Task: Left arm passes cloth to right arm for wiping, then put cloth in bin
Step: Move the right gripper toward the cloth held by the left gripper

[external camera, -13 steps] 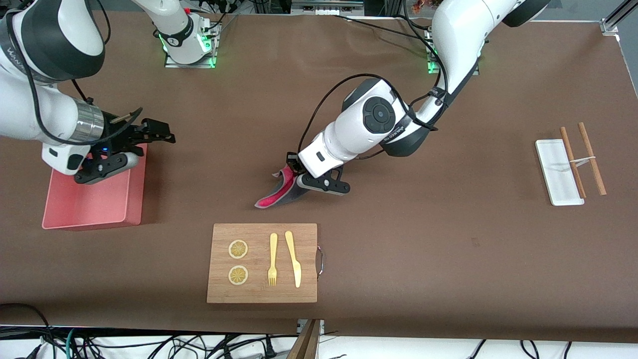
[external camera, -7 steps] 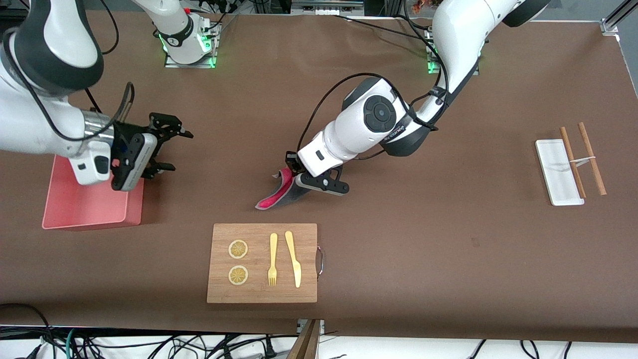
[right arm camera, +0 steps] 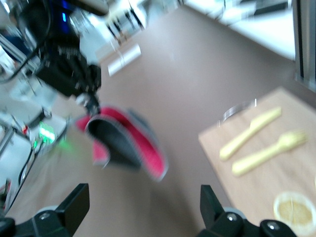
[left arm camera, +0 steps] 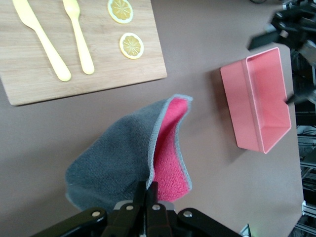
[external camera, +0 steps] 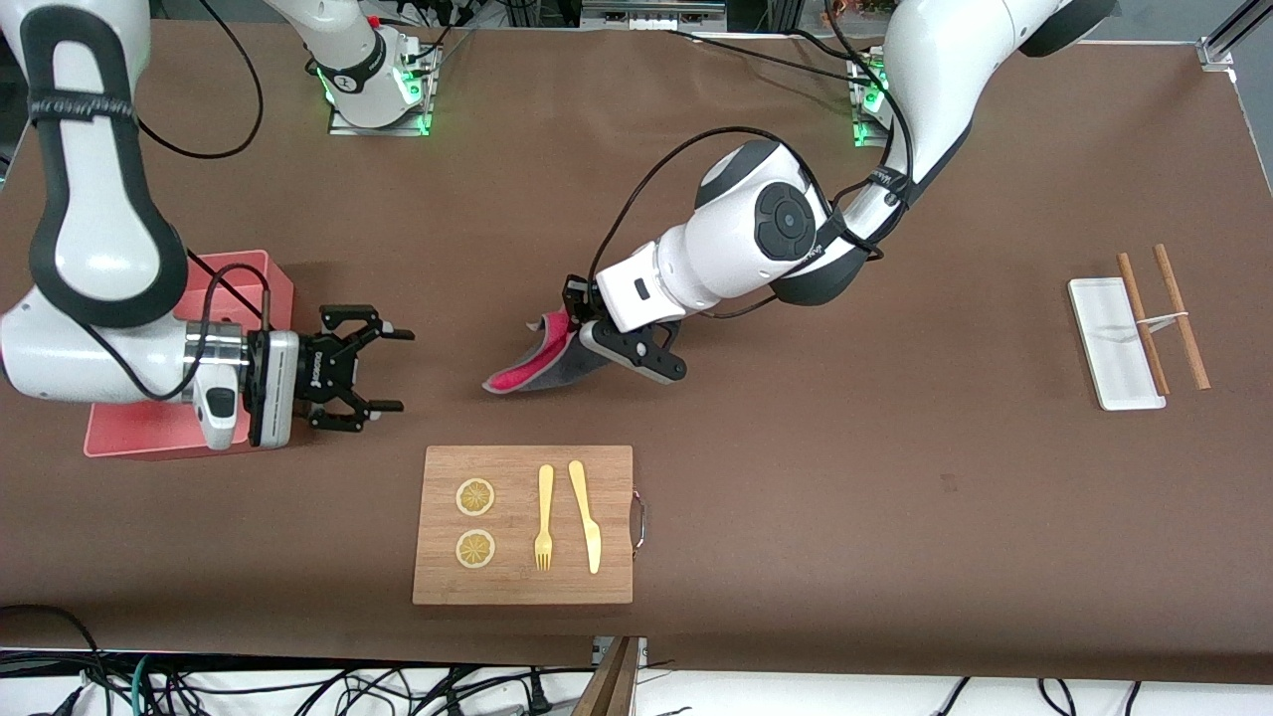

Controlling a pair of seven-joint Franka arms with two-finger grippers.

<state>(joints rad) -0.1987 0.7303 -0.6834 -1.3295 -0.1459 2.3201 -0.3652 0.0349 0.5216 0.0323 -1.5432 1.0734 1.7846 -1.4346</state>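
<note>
Two grippers now face each other, ready for the handover.
We see the right gripper (external camera: 383, 370) swung off the bin (external camera: 174, 426), fingers spread, while the left gripper (external camera: 587, 333) pinches the cloth (external camera: 542, 363) nearer it.

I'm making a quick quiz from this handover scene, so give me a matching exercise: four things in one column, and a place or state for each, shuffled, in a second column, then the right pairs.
Things:
1. cloth
2. right gripper
3. bin
4. fork

Places or states:
A. lies on the wooden cutting board
B. pinched in the left gripper
C. open, pointing toward the cloth
D. pink, at the right arm's end of the table

Pairs: 1-B, 2-C, 3-D, 4-A
</note>
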